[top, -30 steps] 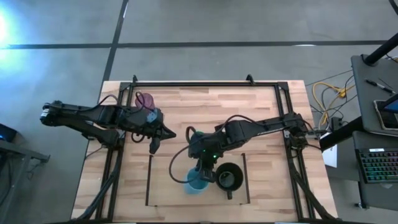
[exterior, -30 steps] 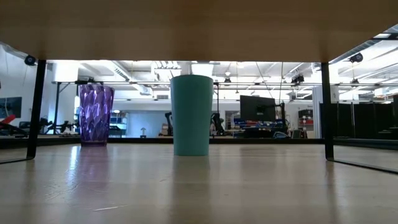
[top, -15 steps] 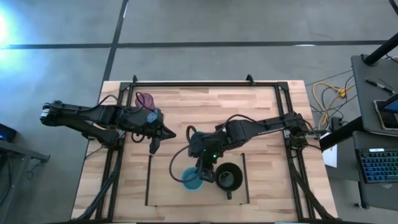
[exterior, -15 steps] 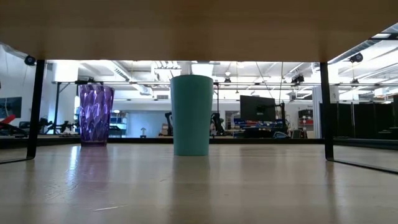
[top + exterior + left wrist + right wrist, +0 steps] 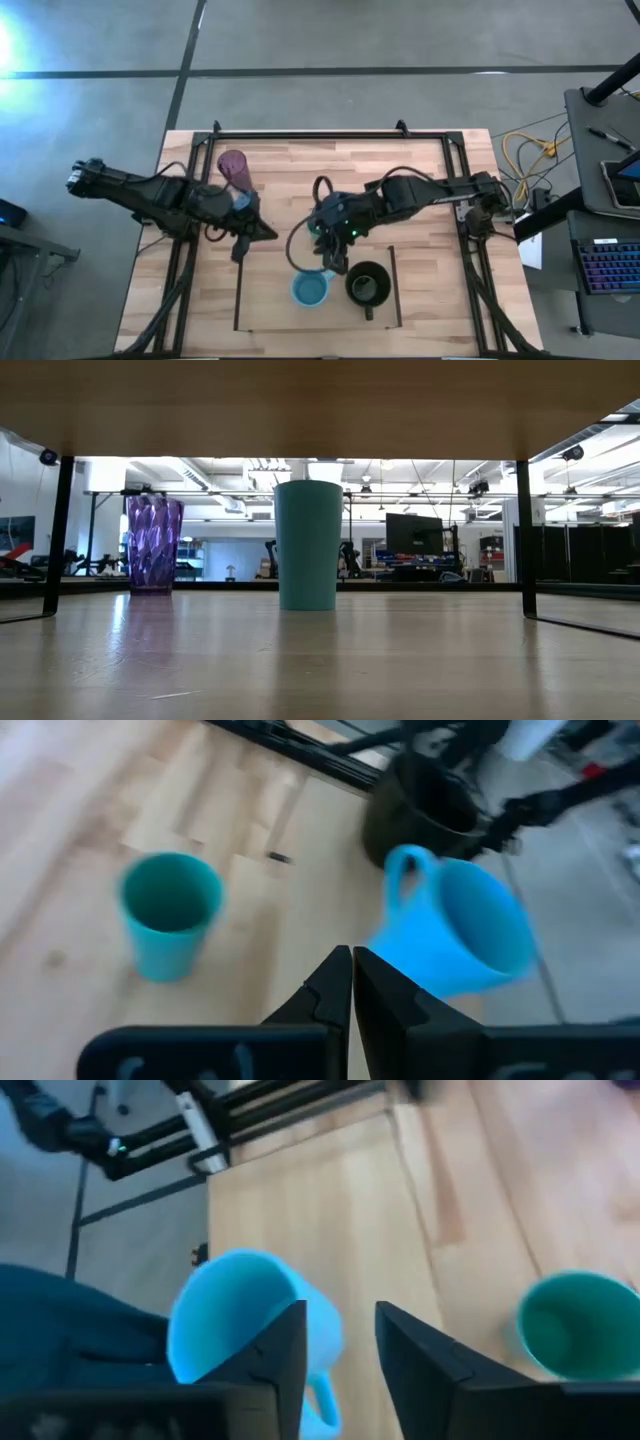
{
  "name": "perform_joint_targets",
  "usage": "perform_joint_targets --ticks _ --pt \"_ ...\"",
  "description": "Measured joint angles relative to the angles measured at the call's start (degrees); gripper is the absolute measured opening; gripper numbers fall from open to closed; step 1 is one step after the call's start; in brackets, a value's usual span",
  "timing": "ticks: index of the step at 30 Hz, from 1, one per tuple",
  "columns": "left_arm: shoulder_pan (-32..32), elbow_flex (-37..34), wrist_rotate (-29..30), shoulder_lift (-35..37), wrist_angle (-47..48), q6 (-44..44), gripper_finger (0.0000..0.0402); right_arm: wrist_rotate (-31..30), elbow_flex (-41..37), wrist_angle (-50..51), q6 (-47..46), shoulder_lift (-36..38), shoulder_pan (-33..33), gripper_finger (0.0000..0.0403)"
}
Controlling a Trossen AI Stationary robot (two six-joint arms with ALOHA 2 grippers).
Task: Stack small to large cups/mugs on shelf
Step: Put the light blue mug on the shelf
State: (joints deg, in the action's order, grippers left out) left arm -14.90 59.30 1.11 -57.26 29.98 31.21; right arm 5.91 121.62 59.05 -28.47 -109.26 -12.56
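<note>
High view: light-blue mug (image 5: 311,290) stands inside the shelf (image 5: 240,300) outline, just beside the black mug (image 5: 367,285). Right gripper (image 5: 330,262), fingers apart and empty, hovers near the light-blue mug. Left gripper (image 5: 238,247) is closed, empty. 2 mugs placed; judged next: fetch the green cup (image 5: 317,224).

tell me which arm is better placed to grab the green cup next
Right, probably. The right gripper, open, is just clear of the light-blue mug and beside the green cup. The left gripper, shut, sits farther off near the purple tumbler.
</note>
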Motion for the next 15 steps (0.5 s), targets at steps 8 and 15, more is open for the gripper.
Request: perform_joint_targets --ticks 8,15 --pt "-11.71 0.25 2.7 -1.01 -7.28 8.38 0.0 0.0 0.0 5.61 -8.07 -0.89 1.78 0.0018" --pt "-20.18 0.26 13.7 -6.41 -14.26 17.06 0.0 1.99 -0.02 11.18 -10.06 -1.92 2.89 0.0012"
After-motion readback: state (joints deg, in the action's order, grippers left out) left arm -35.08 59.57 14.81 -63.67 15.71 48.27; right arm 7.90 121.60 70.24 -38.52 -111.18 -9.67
